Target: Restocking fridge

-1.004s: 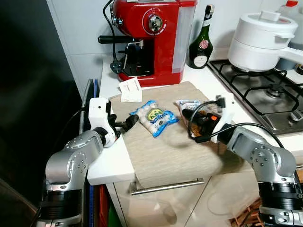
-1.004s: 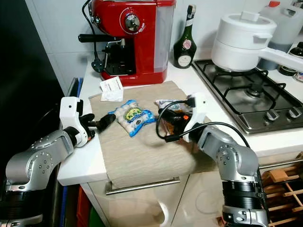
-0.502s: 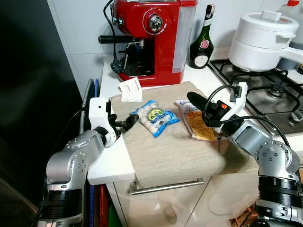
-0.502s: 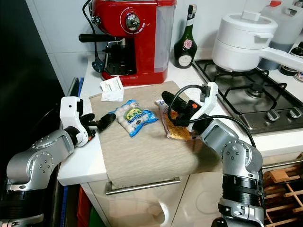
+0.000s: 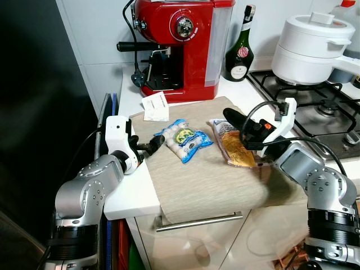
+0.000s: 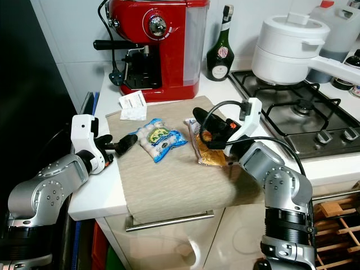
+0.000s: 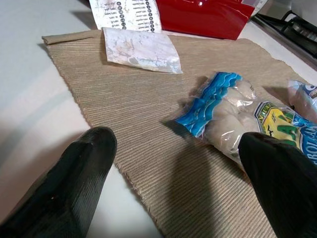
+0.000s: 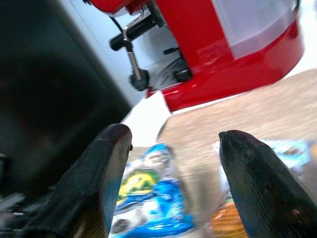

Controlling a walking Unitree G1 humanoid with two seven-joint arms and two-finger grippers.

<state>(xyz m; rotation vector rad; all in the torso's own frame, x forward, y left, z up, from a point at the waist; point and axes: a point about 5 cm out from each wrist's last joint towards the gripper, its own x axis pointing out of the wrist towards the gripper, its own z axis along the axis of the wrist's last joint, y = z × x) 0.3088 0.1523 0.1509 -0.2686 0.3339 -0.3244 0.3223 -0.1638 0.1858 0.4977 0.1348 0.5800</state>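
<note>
A blue and white food packet [image 5: 184,139] with a yellow label lies on the beige mat [image 5: 202,185] on the counter. My left gripper [image 5: 153,146] rests open at the mat's left edge, its fingers [image 7: 74,183] pointing at this packet [image 7: 237,111] a short way off. An orange and clear packet [image 5: 236,152] lies to the right of the blue one. My right gripper [image 5: 232,120] hovers open just above its far end, holding nothing. The right wrist view looks past both fingers [image 8: 260,183] at the blue packet [image 8: 148,208] and the orange one [image 8: 228,223].
A red coffee machine [image 5: 180,45] stands behind the mat, with a paper receipt [image 5: 155,107] in front of it. A green bottle [image 5: 239,50] and a white pot [image 5: 312,48] on the gas hob [image 5: 315,115] are to the right. A dark surface [image 5: 39,112] rises at the left.
My right gripper has lifted off the orange packet and drawn back above its far end, leaving the packet on the mat. The left gripper has barely moved.
</note>
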